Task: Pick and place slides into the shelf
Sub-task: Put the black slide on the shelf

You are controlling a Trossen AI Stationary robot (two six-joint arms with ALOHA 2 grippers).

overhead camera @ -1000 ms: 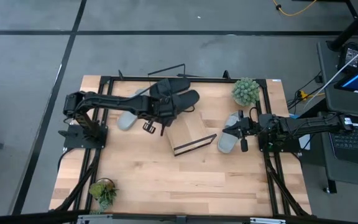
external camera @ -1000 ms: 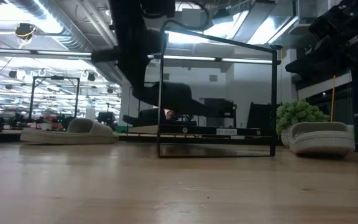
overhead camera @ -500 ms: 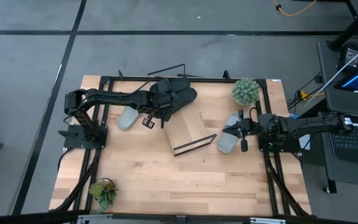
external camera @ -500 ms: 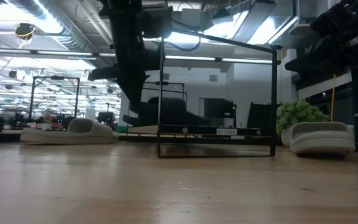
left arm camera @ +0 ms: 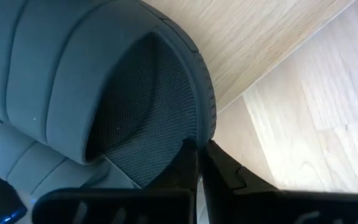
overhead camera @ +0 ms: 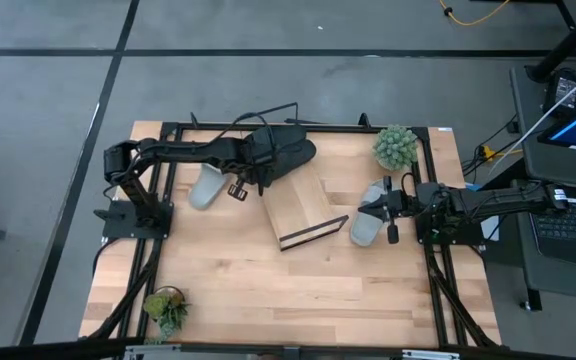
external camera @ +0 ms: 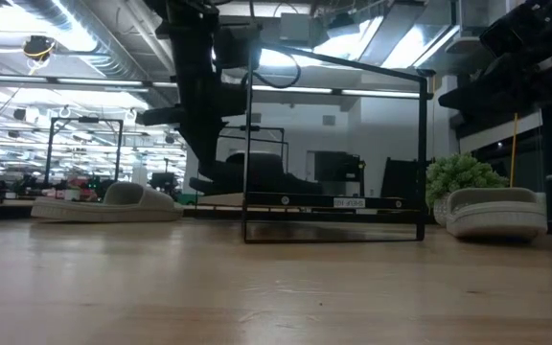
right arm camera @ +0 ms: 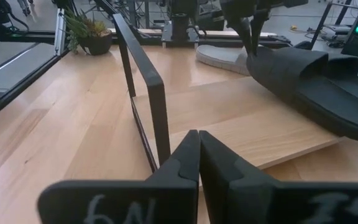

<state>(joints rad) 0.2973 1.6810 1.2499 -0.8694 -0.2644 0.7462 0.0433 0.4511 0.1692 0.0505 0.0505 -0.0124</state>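
Two black slides (overhead camera: pixel 286 155) sit together at the far end of the slanted wooden shelf (overhead camera: pixel 303 212). My left gripper (left arm camera: pixel 199 163) is shut on the nearer one (right arm camera: pixel 303 81), reaching it from the table's left. One grey slide (overhead camera: pixel 206 187) lies sole-down on the table left of the shelf. Another grey slide (overhead camera: pixel 368 222) lies by the right edge. My right gripper (right arm camera: pixel 197 152) stands shut and nearly level well above that second grey slide and holds nothing. My left gripper pinches the black slide's thin dark rim (left arm camera: pixel 196 138) between its two fingers, where the textured inner face meets the outer edge. The fingers (right arm camera: pixel 253 34) come steeply from above. The slide lies low on the shelf's far end, beside the other black slide.
The shelf's thin black wire frame (right arm camera: pixel 148 93) rises along its dark front edge (overhead camera: pixel 314 234). One green potted plant (overhead camera: pixel 395 147) stands at the far right, and another (overhead camera: pixel 166 306) at the near left. Bare tabletop (overhead camera: pixel 298 290) spreads along the near side.
My left gripper has gone toward the table's far edge and down, staying shut on the black slide. The slide, lifted and tilted a second ago, has come down to the shelf's far end next to the other black slide.
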